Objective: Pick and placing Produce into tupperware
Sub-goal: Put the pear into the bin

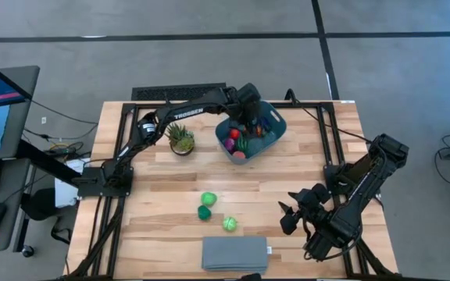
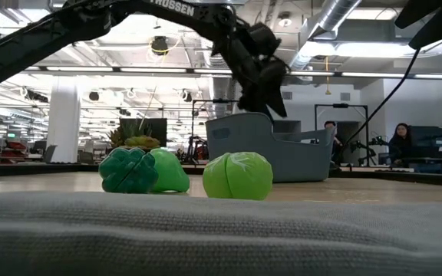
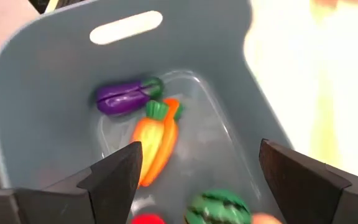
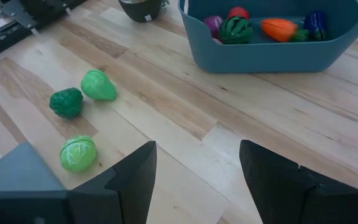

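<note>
Hovering released, the left claw [image 3: 194, 171] seems clear inside the tupperware [image 3: 36, 93] rim.

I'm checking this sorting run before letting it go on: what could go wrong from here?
1. The left pincer hangs open inside the teal bin, above the carrot; lifting out carelessly could clip the wall.
2. Three green pieces remain on the table: two sit close together, so grasping one may nudge the other.
3. The third lies beside the grey slab, which may block a finger of the right pincer.
</note>
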### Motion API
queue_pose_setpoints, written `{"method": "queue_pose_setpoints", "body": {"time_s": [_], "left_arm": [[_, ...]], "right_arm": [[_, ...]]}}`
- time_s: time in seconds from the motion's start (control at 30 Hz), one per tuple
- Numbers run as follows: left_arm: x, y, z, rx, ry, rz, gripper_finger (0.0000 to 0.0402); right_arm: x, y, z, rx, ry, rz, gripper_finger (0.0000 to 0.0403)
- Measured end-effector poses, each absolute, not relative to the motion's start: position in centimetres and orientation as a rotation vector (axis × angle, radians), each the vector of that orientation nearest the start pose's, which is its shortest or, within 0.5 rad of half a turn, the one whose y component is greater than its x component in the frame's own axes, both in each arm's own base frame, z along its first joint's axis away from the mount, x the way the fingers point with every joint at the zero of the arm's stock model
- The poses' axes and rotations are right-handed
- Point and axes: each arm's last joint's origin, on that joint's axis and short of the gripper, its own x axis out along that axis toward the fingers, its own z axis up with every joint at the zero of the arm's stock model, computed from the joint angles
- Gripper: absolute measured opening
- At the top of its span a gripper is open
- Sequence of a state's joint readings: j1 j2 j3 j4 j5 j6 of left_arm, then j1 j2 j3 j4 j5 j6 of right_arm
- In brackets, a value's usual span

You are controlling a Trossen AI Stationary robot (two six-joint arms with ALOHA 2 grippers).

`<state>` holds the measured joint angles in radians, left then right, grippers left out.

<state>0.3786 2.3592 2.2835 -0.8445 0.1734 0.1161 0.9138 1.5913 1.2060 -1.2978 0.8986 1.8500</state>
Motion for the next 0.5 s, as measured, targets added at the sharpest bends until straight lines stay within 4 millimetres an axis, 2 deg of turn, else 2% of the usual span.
{"method": "queue_pose_setpoints", "body": {"time_s": [0.2,0.5], "left_arm": [[46.2,17.1,28.3,-0.18,0.955,0.002,0.0311],[42.3,11.3,31.4,-0.14,1.225,-0.182,0.0311]], "right_arm": [[18.0,19.6,24.6,0.375,0.588,-0.762,0.0255],[17.9,19.6,24.6,0.364,0.591,-0.765,0.0255]]}}
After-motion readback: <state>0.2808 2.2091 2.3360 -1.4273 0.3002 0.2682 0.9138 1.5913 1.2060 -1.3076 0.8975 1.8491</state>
